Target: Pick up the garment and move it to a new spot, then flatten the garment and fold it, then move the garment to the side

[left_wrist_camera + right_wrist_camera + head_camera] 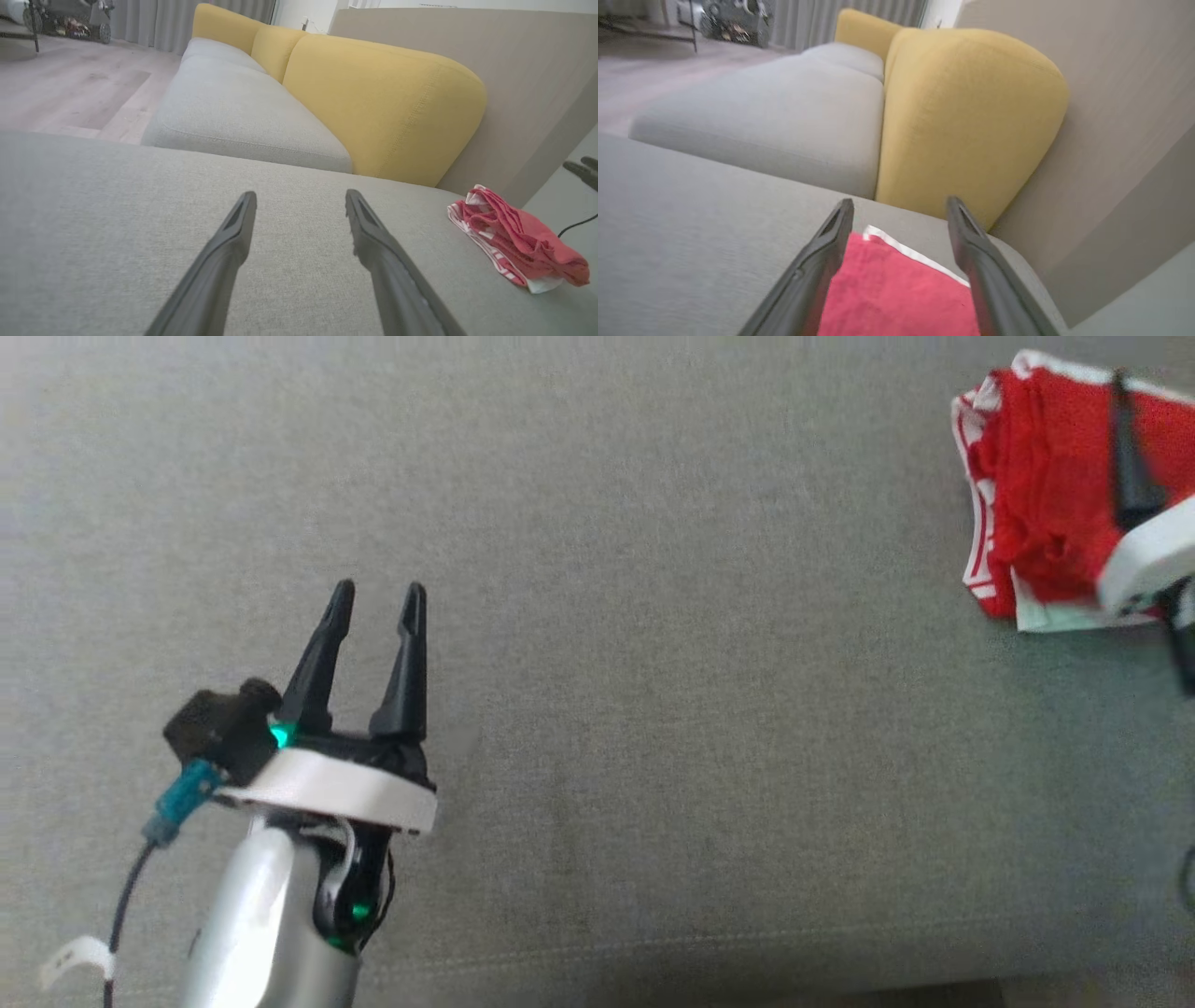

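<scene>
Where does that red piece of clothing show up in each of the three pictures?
Head view: red garment at the top right, on the grey sofa seat.
Left wrist view: lower right, near the edge.
Right wrist view: bottom middle, between the open fingers of the right claw.
Shared landmark: the grey sofa seat it lies on; both wrist views also show the yellow backrest behind it.
</scene>
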Robot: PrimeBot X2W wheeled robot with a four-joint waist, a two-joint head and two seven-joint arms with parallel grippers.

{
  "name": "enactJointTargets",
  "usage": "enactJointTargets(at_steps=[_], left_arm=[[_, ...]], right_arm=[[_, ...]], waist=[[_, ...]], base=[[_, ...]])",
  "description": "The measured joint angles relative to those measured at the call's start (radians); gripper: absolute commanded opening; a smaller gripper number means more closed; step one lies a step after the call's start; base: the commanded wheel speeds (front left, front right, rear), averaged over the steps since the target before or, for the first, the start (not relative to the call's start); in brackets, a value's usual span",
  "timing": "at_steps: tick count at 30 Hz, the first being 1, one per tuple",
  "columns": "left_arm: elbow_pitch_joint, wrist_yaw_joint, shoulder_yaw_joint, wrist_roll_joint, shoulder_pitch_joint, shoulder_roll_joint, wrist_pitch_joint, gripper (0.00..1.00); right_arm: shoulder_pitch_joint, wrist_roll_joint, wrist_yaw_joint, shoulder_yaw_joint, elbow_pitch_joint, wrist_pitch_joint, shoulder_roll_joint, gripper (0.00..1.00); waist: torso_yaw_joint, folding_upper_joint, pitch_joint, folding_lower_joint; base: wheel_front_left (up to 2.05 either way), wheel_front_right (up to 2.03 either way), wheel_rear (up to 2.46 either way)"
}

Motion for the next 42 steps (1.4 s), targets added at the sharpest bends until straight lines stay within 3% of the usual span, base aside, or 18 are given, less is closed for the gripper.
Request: enactJointTargets(at_steps=[3, 11, 20, 31, 42], left_arm=[[-0.014, 0.0, 0.002, 0.072, 0.029, 0.0, 0.0, 1.0], [-0.062, 0.036, 0.015, 0.03, 0.096, 0.0, 0.0, 1.0], [-0.09, 0.06, 0.017, 0.037, 0.167, 0.0, 0.0, 1.0], [-0.152, 0.116, 0.048, 0.117, 0.203, 0.001, 0.0, 1.0], [-0.162, 0.117, 0.086, 0.1, 0.207, 0.001, 0.0, 1.0]], right_arm=[[0.06, 0.032, 0.0, 0.009, -0.041, -0.066, 0.041, 1.0], [0.258, 0.06, 0.0, -0.024, -0.104, -0.222, 0.164, 1.0], [0.459, 0.005, 0.0, -0.081, -0.177, -0.284, 0.305, 1.0], [0.529, -0.028, 0.0, -0.08, -0.239, -0.287, 0.334, 1.0], [0.529, -0.027, 0.0, -0.078, -0.251, -0.287, 0.336, 1.0]], waist=[[0.009, 0.0, -0.042, 0.0], [0.038, 0.0, -0.141, 0.0], [0.043, 0.0, -0.207, -0.0001], [0.025, 0.0001, -0.208, -0.0001], [0.03, 0.0, -0.203, -0.0001]], base=[[0.0, 0.0, 0.0], [0.0, 0.0, 0.0], [0.0, 0.0, 0.0], [0.0, 0.0, 0.0], [0.0, 0.0, 0.0]])
